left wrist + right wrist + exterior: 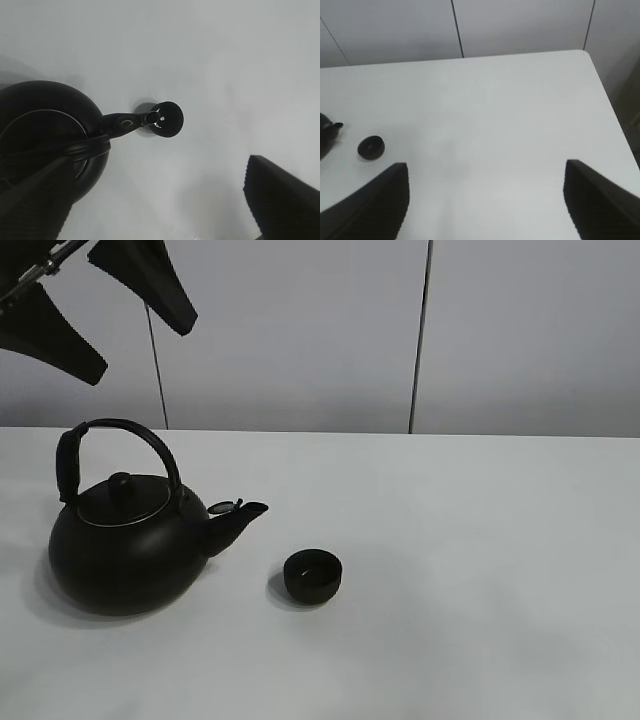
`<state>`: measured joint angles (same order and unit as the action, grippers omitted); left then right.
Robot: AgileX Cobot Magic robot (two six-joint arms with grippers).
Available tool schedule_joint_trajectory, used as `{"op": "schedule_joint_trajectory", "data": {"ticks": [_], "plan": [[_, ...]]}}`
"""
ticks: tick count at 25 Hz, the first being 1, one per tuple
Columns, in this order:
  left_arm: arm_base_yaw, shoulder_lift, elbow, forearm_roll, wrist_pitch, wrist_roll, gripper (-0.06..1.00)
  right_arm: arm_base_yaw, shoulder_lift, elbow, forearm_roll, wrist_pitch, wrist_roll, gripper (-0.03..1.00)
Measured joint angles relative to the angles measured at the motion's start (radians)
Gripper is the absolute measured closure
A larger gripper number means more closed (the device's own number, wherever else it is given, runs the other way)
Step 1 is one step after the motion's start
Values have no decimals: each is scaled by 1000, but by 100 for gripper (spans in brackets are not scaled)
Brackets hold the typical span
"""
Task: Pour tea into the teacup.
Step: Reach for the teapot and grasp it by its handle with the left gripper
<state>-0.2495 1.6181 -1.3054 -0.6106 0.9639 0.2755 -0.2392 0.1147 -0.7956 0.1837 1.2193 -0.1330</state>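
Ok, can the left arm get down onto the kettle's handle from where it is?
Probably yes. The left gripper hangs open above the kettle, and nothing lies between it and the upright handle. The teacup stands apart, off to the side.

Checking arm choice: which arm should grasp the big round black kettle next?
Left. The left fingers hang open above the black kettle; the right fingers are far beyond the small matte-black teacup.
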Motion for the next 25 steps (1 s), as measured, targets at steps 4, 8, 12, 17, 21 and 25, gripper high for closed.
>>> {"op": "schedule_joint_trajectory", "data": {"ticks": [4,8,12,17,21,25], "plan": [[0,0,0,0,0,0,29,0,-12,113,-45,-44,1,39],[0,0,0,0,0,0,29,0,-21,215,-69,-76,2,39],[0,0,0,0,0,0,29,0,-61,289,-98,-79,20,39],[0,0,0,0,0,0,29,12,-90,304,-131,-91,31,39],[0,0,0,0,0,0,29,67,-90,324,-159,-121,44,39],[0,0,0,0,-3,0,29,81,-90,328,-210,-126,115,39]]}}
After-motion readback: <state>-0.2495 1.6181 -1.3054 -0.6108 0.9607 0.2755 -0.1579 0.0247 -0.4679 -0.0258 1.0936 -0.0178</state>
